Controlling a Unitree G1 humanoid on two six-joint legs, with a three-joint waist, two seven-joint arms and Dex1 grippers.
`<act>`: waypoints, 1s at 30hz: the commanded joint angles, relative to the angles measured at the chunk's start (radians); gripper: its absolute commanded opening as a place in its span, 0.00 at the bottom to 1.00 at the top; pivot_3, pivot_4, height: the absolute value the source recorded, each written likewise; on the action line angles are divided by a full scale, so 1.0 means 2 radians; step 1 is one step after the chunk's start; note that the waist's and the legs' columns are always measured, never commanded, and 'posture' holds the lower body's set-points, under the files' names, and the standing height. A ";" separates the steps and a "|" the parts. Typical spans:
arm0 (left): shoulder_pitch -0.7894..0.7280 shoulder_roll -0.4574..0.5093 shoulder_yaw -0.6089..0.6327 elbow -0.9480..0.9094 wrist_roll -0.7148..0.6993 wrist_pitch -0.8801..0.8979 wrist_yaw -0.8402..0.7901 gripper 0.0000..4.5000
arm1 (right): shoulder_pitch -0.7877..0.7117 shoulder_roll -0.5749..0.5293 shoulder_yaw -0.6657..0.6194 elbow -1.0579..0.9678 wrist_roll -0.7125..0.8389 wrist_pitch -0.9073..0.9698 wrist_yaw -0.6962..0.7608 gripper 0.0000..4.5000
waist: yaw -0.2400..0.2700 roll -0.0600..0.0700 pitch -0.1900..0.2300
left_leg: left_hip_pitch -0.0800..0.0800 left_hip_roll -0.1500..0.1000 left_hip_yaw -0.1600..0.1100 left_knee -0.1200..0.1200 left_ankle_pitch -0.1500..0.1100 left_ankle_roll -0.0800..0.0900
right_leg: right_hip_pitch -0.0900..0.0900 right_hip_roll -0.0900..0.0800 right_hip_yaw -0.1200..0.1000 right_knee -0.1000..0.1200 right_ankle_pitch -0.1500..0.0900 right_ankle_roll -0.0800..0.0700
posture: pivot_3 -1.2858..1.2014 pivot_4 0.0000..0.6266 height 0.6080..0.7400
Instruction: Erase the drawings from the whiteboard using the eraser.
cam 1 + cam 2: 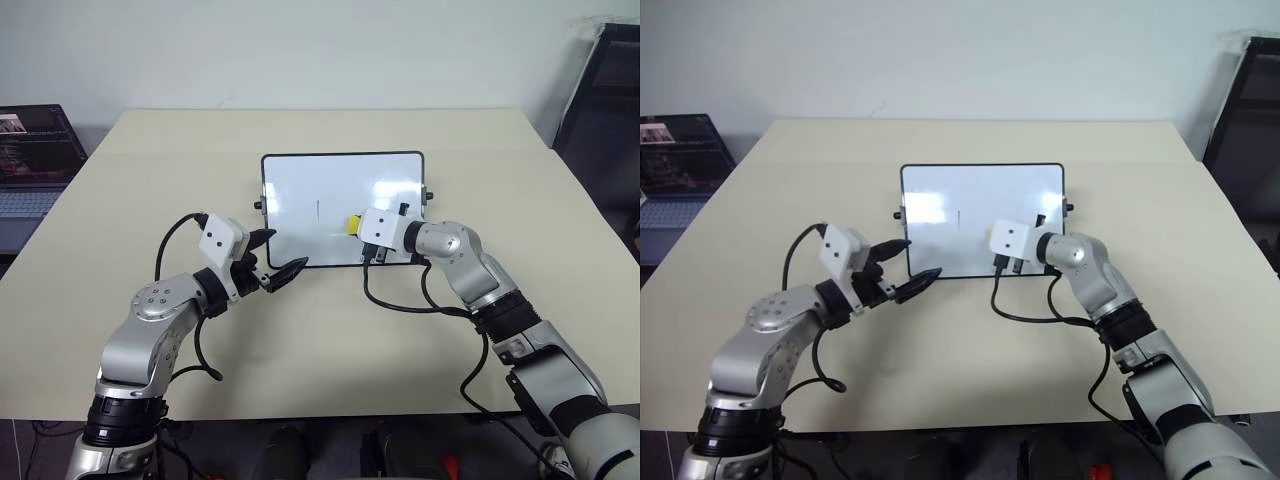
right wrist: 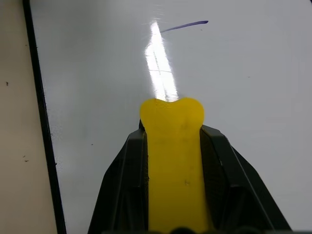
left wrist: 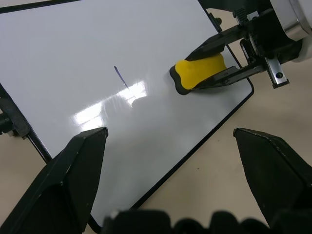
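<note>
The whiteboard (image 1: 340, 185) stands tilted back on the table, mid-way across. One thin dark stroke of the drawings (image 1: 318, 210) shows near its middle, also seen as a drawing stroke (image 2: 183, 26). My right gripper (image 1: 358, 229) is shut on the yellow eraser (image 3: 200, 70), which rests against the board surface just right of that stroke. The eraser (image 2: 173, 161) sticks out past the black fingers (image 2: 124, 185). My left gripper (image 1: 280, 255) hovers open at the board's near left corner, holding nothing.
The beige table (image 1: 300, 340) has bare room on all sides of the board. A laptop (image 1: 35, 160) sits off the left edge. A dark rack (image 1: 610, 100) stands at the far right. Black cables (image 1: 400, 300) hang from both wrists.
</note>
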 commanded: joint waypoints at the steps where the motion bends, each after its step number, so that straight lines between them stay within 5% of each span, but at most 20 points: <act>1: -0.011 0.001 0.005 -0.020 -0.004 0.001 0.004 1.00 | -0.005 0.008 -0.022 -0.001 0.013 0.012 -0.015 0.25 | 0.000 0.000 0.000 | 0.000 0.000 0.000 0.000 0.000 0.000 | 0.000 0.000 0.000 0.000 0.000 0.000 | 0.52 0.24 1.00; 17: -0.009 -0.008 0.034 -0.012 -0.014 0.006 0.037 1.00 | 0.160 0.018 -0.138 -0.310 0.224 0.192 0.025 0.25 | 0.006 0.000 0.000 | -0.003 0.000 -0.001 -0.001 0.000 0.000 | -0.002 0.000 -0.001 -0.003 0.000 0.000 | 0.52 0.24 1.00; 30: 0.003 -0.026 0.055 -0.032 -0.043 -0.002 0.051 1.00 | 0.240 0.037 -0.158 -0.383 0.295 0.253 -0.032 0.25 | 0.006 0.000 0.000 | -0.003 0.000 -0.001 -0.001 0.000 0.000 | -0.002 0.000 0.000 -0.003 0.000 0.000 | 0.52 0.24 1.00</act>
